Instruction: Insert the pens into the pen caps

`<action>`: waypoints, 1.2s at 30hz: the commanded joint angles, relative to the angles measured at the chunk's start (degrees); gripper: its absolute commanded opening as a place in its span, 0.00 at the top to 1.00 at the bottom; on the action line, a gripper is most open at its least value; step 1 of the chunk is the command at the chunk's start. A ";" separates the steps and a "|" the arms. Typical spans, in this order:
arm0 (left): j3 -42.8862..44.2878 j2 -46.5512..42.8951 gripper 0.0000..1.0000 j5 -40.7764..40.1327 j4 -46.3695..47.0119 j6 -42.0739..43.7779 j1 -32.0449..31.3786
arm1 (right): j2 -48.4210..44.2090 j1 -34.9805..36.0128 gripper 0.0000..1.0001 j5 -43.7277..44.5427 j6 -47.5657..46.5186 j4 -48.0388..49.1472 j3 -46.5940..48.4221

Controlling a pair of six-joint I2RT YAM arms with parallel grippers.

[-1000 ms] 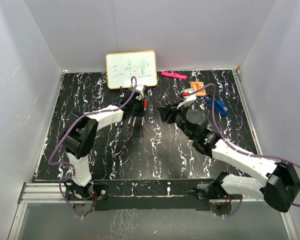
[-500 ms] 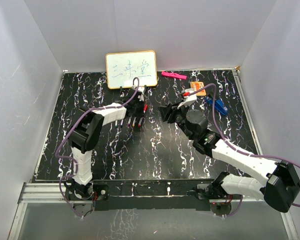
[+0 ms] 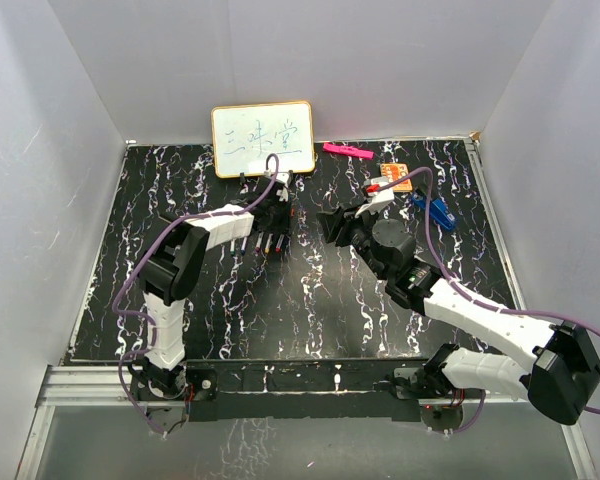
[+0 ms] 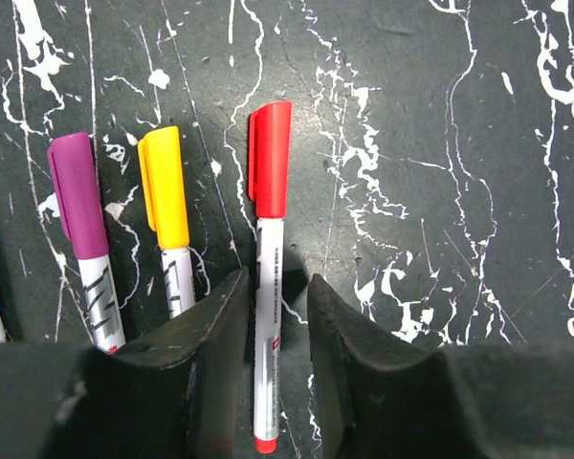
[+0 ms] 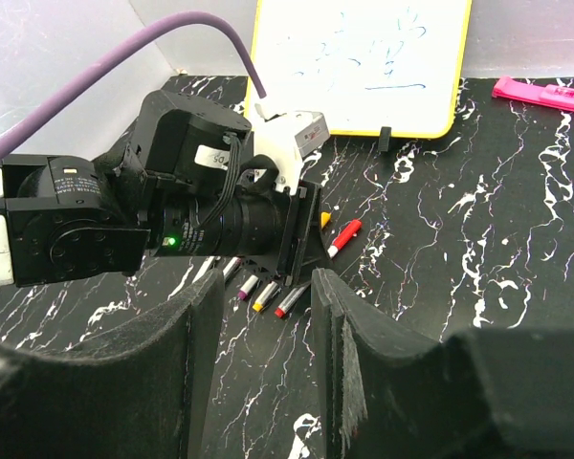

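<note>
Standing by the black marbled table (image 3: 310, 300): left gripper (image 4: 275, 292) is low near the far edge, just short of the whiteboard (image 3: 263, 138). Its fingers straddle the red pen (image 4: 269, 258), slightly parted, with a sliver of gap on one side (no squeeze that I can see). The pen lies flat, long axis running straight out from the gripper, red cap (image 4: 269, 158) on its far end. Yellow pen (image 4: 167, 220) and purple pen (image 4: 81, 229) lie parallel just beside it, capped too; bare table on the other side. Right gripper (image 5: 263, 320) hovers nearby, parted, empty, facing the left arm (image 5: 124, 220).
</note>
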 commanded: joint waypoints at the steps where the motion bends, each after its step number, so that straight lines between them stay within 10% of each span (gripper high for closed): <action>1: 1.26 -0.47 0.68 -0.33 -3.20 -0.17 0.23 | -1.06 0.15 0.60 0.32 -0.73 1.57 -0.74; 24: -5.96 -31.74 0.49 -6.13 -5.14 2.67 0.80 | -3.23 -2.02 0.55 13.12 -0.26 -4.31 -1.11; 36: -12.33 -48.25 0.30 -24.61 -15.34 -1.00 2.38 | -3.20 -31.11 0.55 -7.24 12.10 -10.98 -4.93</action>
